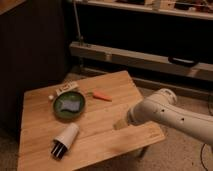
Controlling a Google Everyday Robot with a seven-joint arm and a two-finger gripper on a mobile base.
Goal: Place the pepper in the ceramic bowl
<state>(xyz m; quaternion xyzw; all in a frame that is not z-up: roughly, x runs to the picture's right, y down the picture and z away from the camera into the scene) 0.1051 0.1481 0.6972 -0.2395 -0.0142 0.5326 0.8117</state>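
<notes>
Task not yet started: pepper (102, 95) lies on surface (40, 125) just beside bowl (70, 107), not in it; claw (120, 124) hangs over the front part, apart from pepper, open or closed cannot be told; grasp, carry, release all remain.
</notes>
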